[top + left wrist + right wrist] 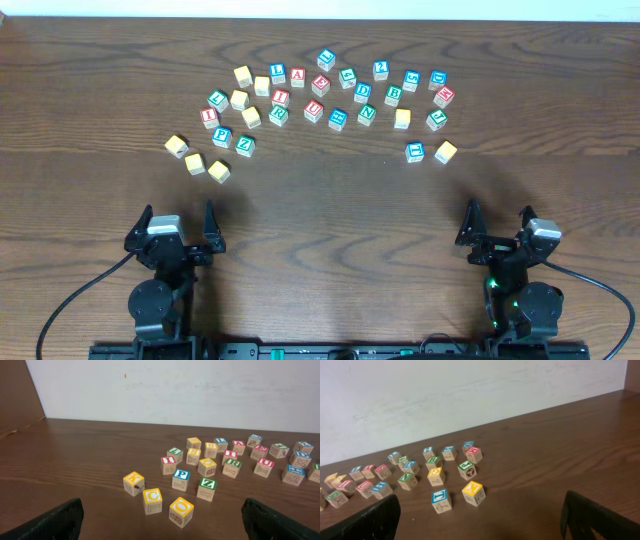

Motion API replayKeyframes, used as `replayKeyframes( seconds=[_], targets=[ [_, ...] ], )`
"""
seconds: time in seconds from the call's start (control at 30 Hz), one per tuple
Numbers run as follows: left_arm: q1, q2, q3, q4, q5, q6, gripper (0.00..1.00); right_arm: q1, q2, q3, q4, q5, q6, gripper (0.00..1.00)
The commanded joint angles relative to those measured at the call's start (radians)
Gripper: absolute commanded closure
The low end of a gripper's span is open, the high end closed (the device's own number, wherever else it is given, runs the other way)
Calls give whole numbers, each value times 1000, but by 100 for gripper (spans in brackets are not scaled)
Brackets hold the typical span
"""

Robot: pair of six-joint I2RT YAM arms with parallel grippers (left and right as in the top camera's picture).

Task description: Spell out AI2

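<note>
While nothing is held, overhead grippers: left gripper (178, 212) and right gripper (497, 210) are shown spread open and empty, well apart from the blocks (330, 95).
Overhead blocks: red A block (297, 76) is set in the crowded far row; such wooden cubes are judged light and rigid, best pinched on opposite flat sides.
Left wrist: red I block (168, 463) is hemmed by neighbours, near the P block (181, 479).
Right wrist: blue I block (440, 499) is seen just beside a yellow block (473, 492); a 2 cannot be read.

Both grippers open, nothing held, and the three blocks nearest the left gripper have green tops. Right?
Not quite: those three blocks have yellow tops, not green, as the left wrist view shows. The left gripper and right gripper are open and hold nothing.
</note>
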Motion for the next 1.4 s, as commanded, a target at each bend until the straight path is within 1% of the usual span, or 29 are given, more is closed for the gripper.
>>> replayKeyframes(
  seconds=[0.0,1.3,1.37],
  targets=[
    [6,-6,-9,-45,14,17,0,-5,-6,-2,-3,-2,6,1],
    [6,-6,-9,-42,19,16,0,-5,-6,-2,-3,-2,6,1],
    [6,-5,-9,-45,30,-1,0,-5,-6,-2,-3,-2,6,1]
  ],
)
